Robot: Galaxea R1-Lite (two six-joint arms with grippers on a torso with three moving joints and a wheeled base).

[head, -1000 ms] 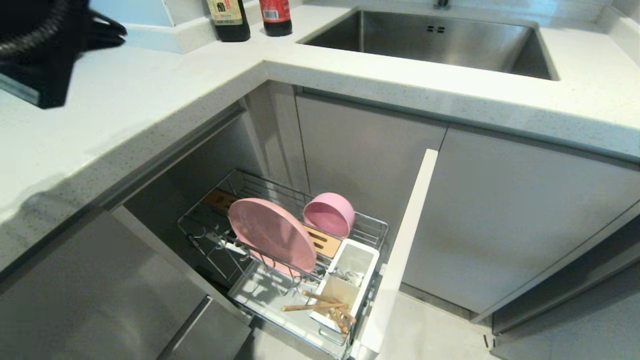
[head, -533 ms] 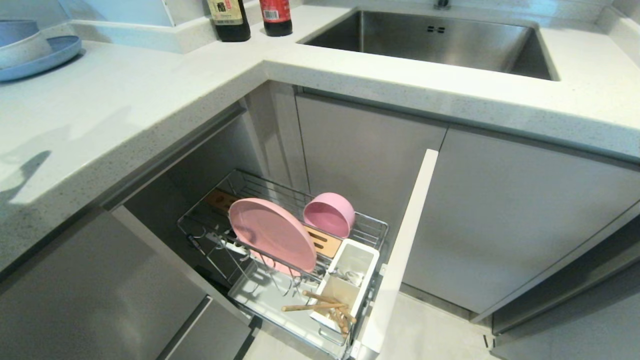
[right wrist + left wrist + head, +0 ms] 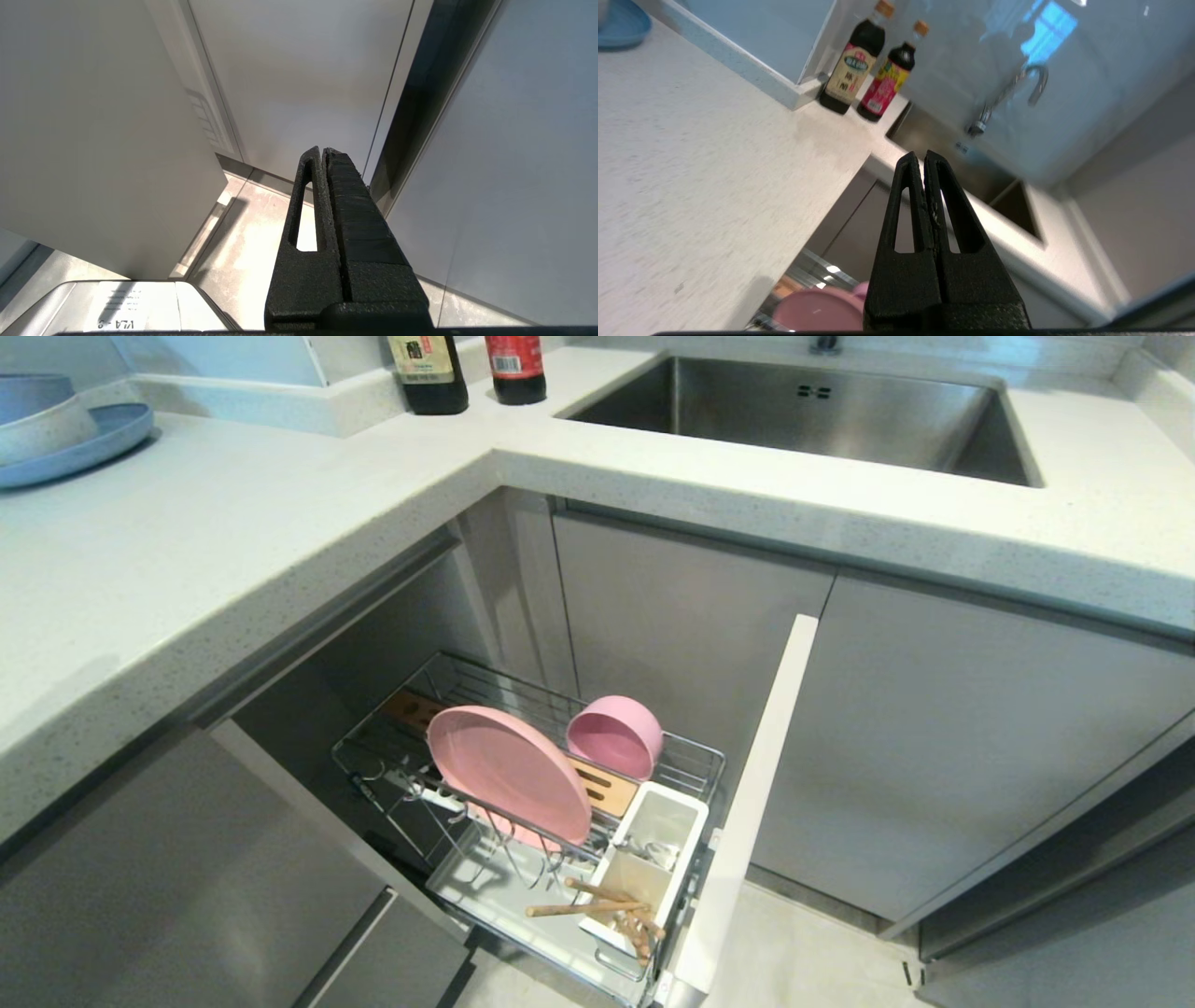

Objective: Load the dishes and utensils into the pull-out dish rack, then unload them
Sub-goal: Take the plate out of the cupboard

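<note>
With the left gripper (image 3: pixel 923 158) clenched empty above the counter, a blind reach could knock the plate (image 3: pixel 509 775), leaning at 9 o'clock of the bowl (image 3: pixel 613 737), off its prongs

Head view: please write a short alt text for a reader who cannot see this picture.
A pull-out dish rack stands open below a white counter, holding a pink plate on edge, a pink bowl tipped on its side, and chopsticks by the white utensil cup. A steel sink is set in the counter behind; no robot arm is in view.
</note>
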